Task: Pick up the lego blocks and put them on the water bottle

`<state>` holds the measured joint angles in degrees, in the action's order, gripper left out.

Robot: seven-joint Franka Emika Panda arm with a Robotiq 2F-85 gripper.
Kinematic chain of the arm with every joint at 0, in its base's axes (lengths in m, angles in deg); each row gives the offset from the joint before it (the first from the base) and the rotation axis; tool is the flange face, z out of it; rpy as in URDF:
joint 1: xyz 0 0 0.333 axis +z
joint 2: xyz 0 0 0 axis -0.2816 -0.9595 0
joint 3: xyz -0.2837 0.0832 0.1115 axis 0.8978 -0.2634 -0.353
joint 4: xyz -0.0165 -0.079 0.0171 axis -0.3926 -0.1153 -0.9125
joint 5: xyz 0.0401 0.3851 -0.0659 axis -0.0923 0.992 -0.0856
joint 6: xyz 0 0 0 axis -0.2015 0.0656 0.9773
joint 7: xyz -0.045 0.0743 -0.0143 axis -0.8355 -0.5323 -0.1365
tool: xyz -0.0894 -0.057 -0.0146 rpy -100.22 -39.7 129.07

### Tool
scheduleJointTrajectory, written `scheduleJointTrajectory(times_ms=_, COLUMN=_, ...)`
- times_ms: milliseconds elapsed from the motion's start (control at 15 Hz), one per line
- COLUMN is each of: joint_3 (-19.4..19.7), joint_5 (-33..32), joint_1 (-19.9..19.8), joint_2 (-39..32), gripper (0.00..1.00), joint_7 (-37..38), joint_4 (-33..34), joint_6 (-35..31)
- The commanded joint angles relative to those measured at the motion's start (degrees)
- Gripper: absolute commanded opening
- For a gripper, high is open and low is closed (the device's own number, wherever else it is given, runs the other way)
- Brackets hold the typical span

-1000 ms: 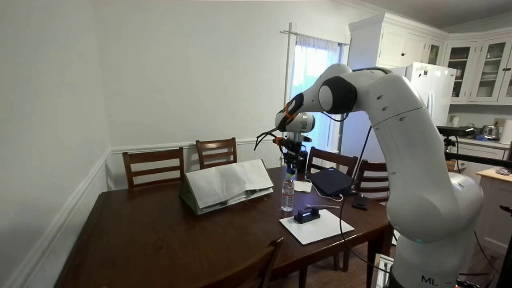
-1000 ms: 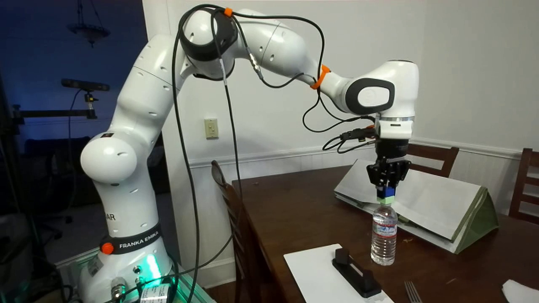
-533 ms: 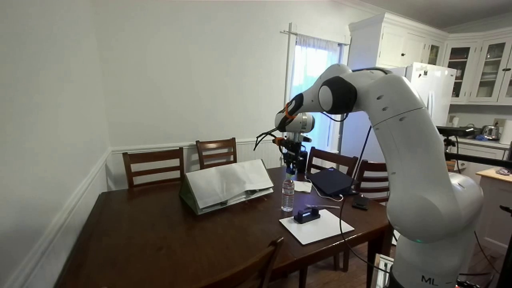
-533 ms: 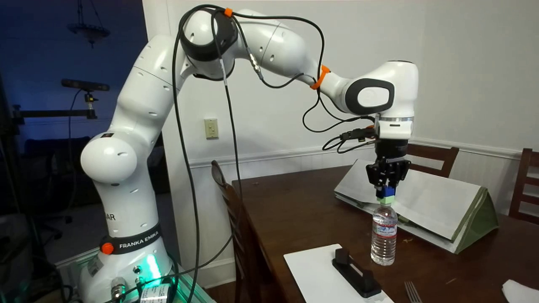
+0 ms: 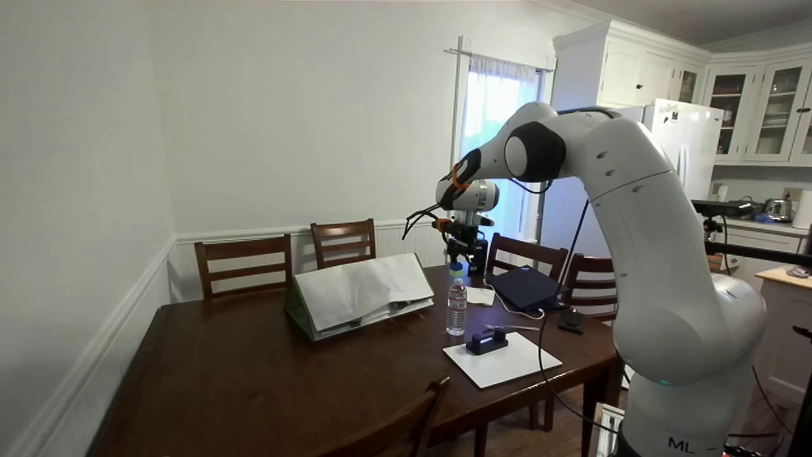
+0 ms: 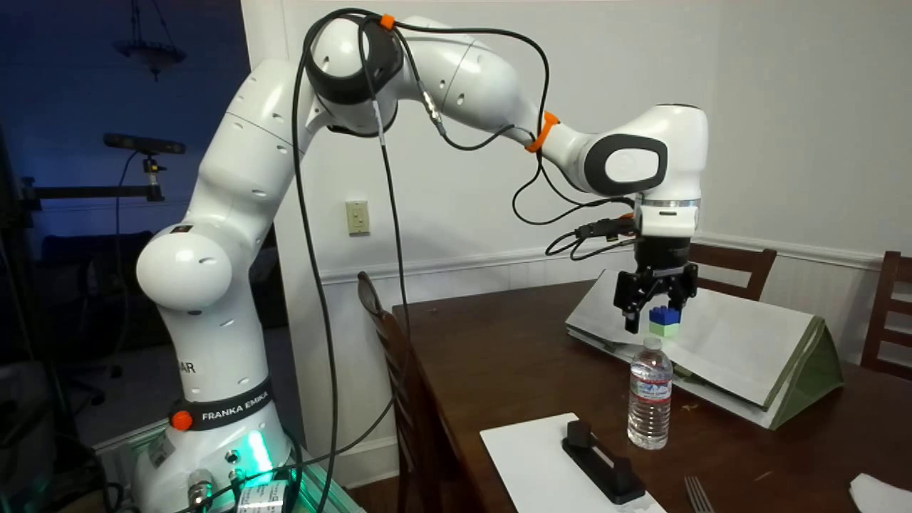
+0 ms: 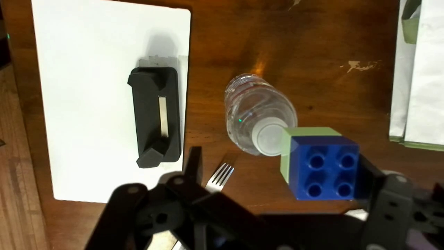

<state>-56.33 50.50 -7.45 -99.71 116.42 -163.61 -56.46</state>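
The lego blocks, a blue block (image 6: 664,314) on top of a pale green block (image 6: 664,330), are stacked together above the table. My gripper (image 7: 279,175) stands open in the wrist view. The blue block (image 7: 324,168) touches only the finger on the right there, with a wide gap to the opposite finger (image 7: 194,163). Upright on the table stands the clear water bottle (image 6: 650,399) with a white cap (image 7: 269,136). In an exterior view the blocks appear just above the cap and a little to one side. Whether they touch the cap cannot be told.
A white board (image 6: 527,456) with a black holder (image 6: 604,463) lies beside the bottle. A fork (image 7: 220,177) is close by. The large open book (image 6: 712,342) stands tented behind the bottle. A laptop (image 5: 526,287) sits farther along the table (image 5: 266,368).
My gripper has opened, its fingers spreading apart. The blocks, earlier between both fingers over the bottle's cap, have shifted sideways with one finger. The bottle has stayed in place.
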Motion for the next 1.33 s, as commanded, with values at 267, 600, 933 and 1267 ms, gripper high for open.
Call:
scheduleJointTrajectory(times_ms=267, joint_3=-0.03, joint_5=-0.19, joint_1=-0.28, joint_2=-0.79, gripper=1.0, joint_7=1.5, joint_4=1.97, joint_6=1.29)
scheduleJointTrajectory(times_ms=600, joint_3=0.42, joint_5=-1.32, joint_1=0.11, joint_2=-0.3, gripper=1.0, joint_7=1.96, joint_4=1.32, joint_6=1.84)
scheduleJointTrajectory(times_ms=933, joint_3=0.72, joint_5=-1.97, joint_1=0.22, joint_2=-0.08, gripper=1.0, joint_7=2.13, joint_4=0.81, joint_6=2.69)
scheduleJointTrajectory(times_ms=1267, joint_3=0.84, joint_5=-3.2, joint_1=0.59, joint_2=0.35, gripper=1.0, joint_7=1.76, joint_4=-0.33, joint_6=2.78)
